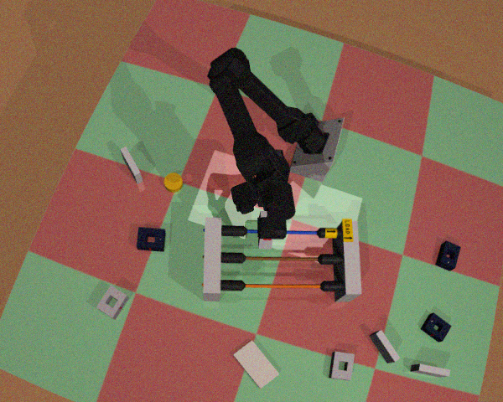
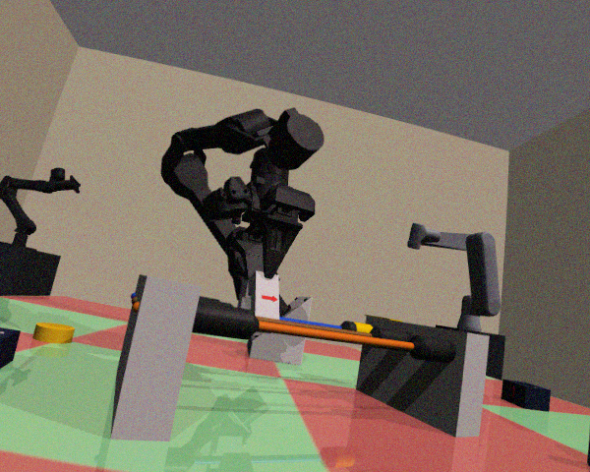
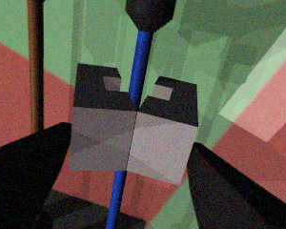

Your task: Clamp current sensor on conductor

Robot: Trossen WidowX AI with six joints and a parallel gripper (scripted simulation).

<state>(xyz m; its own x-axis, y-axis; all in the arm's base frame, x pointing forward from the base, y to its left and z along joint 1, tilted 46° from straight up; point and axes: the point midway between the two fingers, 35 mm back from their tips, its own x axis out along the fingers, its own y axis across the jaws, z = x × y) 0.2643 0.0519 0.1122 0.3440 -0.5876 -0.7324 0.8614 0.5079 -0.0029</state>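
Note:
The open white and dark sensor [image 1: 265,244] [image 2: 266,308] [image 3: 100,139] is held between the two fingers of my gripper [image 2: 268,275] [image 3: 131,141]. Its halves meet on the side nearest the wrist camera and spread apart beyond it. The blue conductor [image 1: 301,232] [image 2: 308,323] [image 3: 140,57] lines up with the gap between them; whether it is inside the gap is hidden. The red arrow [image 2: 269,298] points right, toward the block with the yellow LOAD marker [image 1: 347,229]. A yellow arrow sleeve [image 1: 331,233] [image 2: 357,326] sits on the blue conductor's LOAD end.
Brown [image 1: 282,258] [image 3: 36,76] and orange [image 1: 282,286] [image 2: 335,333] conductors run parallel to the blue one between two end blocks [image 1: 211,260] [image 2: 155,366]. A yellow disc [image 1: 173,182], a dark square ring [image 1: 156,234] and several other pieces lie around the rack.

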